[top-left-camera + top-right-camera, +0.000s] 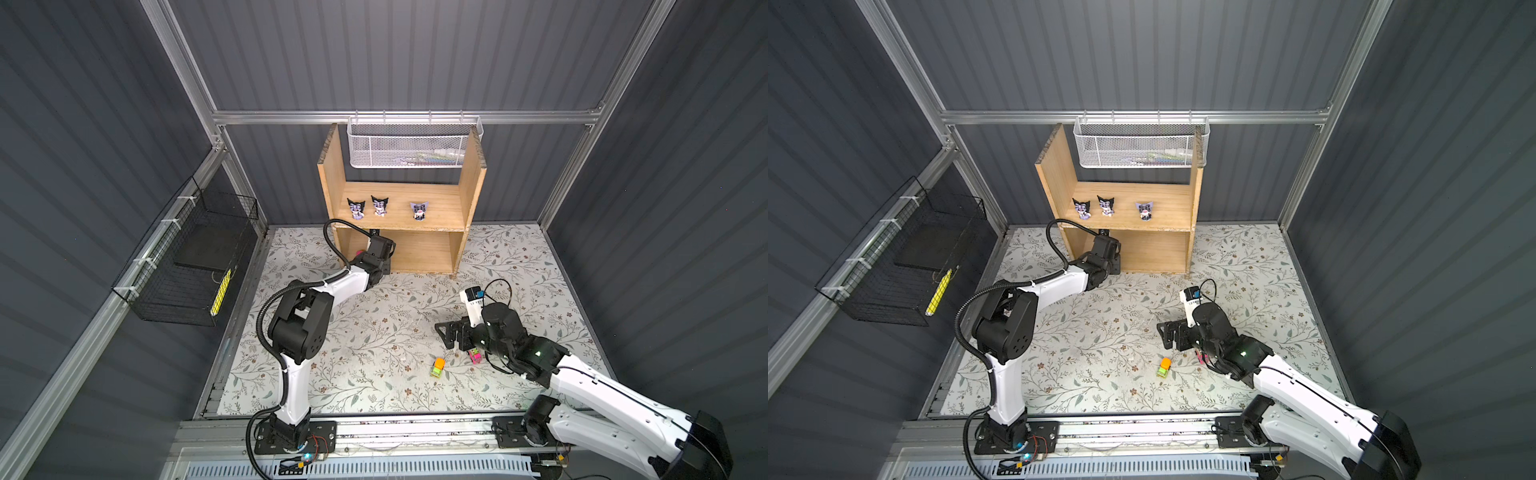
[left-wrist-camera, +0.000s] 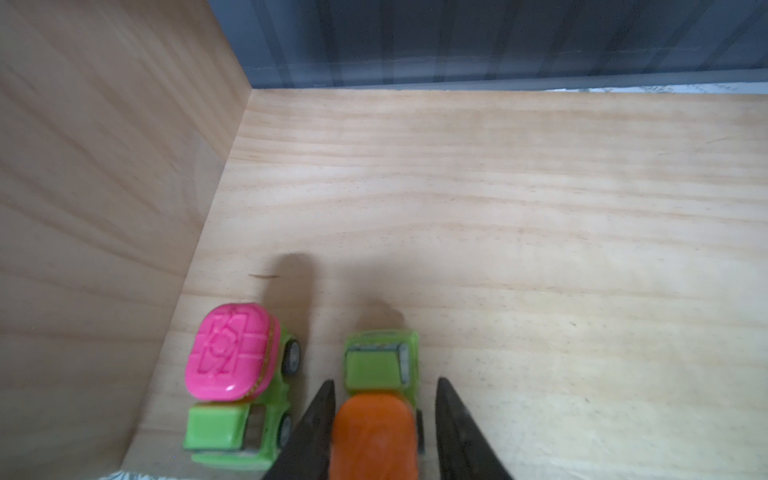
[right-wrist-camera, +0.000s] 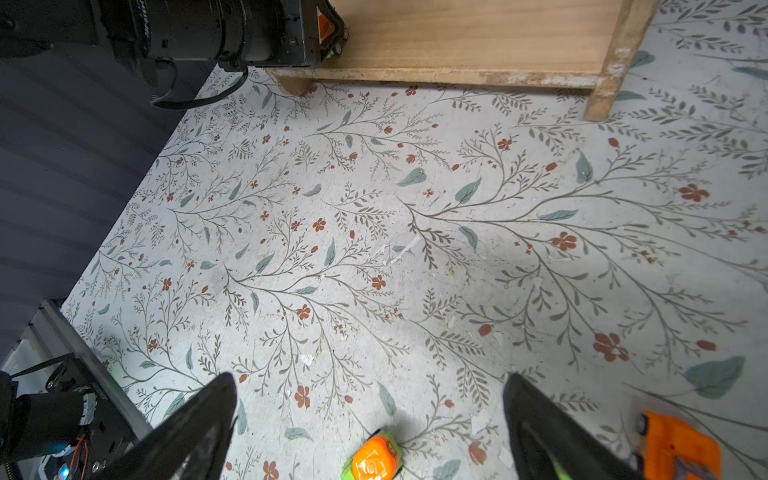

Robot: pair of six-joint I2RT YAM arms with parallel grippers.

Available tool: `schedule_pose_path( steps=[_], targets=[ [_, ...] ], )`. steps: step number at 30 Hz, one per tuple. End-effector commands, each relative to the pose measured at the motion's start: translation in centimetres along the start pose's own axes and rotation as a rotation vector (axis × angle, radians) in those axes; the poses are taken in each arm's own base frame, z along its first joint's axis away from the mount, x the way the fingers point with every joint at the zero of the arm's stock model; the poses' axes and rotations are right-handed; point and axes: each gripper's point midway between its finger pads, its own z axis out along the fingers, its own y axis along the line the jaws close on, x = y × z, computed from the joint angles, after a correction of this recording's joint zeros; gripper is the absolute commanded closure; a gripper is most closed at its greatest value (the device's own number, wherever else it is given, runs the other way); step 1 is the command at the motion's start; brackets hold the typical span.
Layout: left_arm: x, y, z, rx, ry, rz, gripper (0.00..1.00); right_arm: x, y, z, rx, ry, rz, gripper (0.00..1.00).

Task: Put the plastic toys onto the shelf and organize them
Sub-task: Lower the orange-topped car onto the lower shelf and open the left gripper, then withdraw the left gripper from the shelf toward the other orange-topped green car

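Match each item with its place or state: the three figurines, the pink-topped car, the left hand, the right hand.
Items:
1 three figurines
2 pink-topped car
3 left hand
4 right hand

Places or states:
A wide open over the floral mat
B on the upper tier of the shelf
C on the lower tier, beside the side panel
D straddling an orange-topped car

Pairs: 1-B; 2-C; 3-D; 4-A

Top views high, sharing whole scene, left wrist inside shelf, right wrist low over mat
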Motion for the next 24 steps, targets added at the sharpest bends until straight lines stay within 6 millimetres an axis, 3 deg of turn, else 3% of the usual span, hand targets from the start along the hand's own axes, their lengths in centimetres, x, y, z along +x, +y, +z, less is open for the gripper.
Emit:
schedule_pose_path(
  steps=[1, 14, 24],
  targets=[
    [1.3, 0.9, 0.2, -0.001, 0.038, -0.001, 0.56, 0.2, -0.1, 0.0, -0.006, 0.003, 0.005, 0.01],
    [-1.2, 1.0, -2.6, 0.031, -0.027, -0.018, 0.39, 0.1, 0.3, -0.3, -0.024, 0.0, 0.013, 0.01],
    [-1.8, 0.5, -5.7, 0.104, -0.053, -0.047, 0.35, -0.3, 0.7, -1.6, -0.044, -0.013, 0.02, 0.01]
  ],
)
